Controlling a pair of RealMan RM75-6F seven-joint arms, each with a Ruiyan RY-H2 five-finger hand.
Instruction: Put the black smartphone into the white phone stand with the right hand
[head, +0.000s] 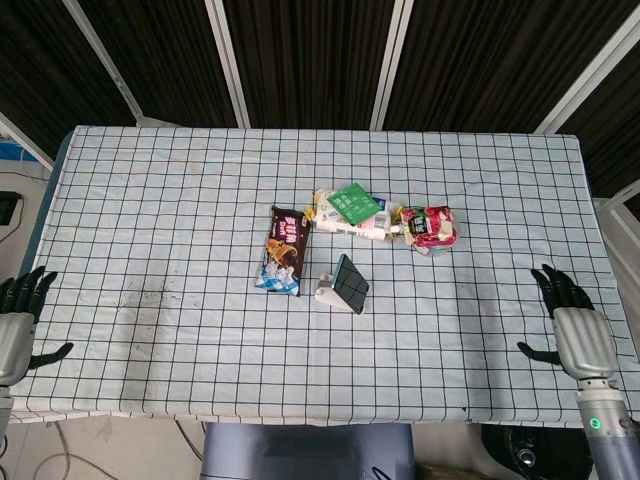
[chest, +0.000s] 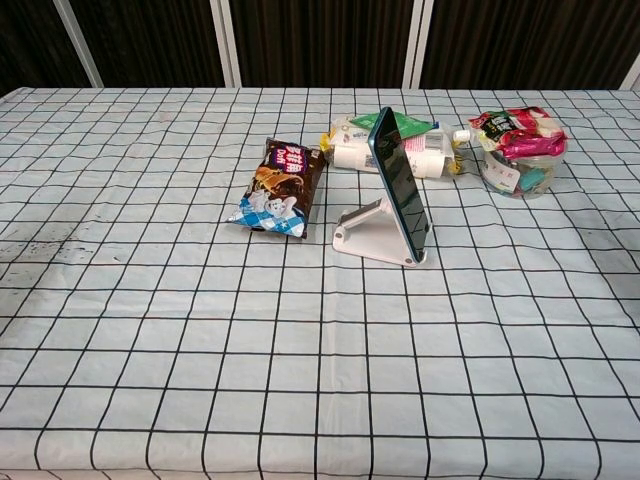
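Note:
The black smartphone (head: 351, 283) (chest: 399, 186) leans upright in the white phone stand (head: 326, 292) (chest: 366, 233) near the middle of the table, with nothing touching it. My right hand (head: 578, 334) hovers at the table's front right corner, far from the phone, fingers spread and empty. My left hand (head: 17, 322) is at the front left edge, also spread and empty. The chest view shows neither hand.
A dark snack bag (head: 283, 251) (chest: 278, 187) lies left of the stand. Behind it are a green packet (head: 356, 203), a white bottle (chest: 392, 157) and a clear cup of candy (head: 430, 227) (chest: 518, 152). A checked cloth (head: 160, 230) covers the table.

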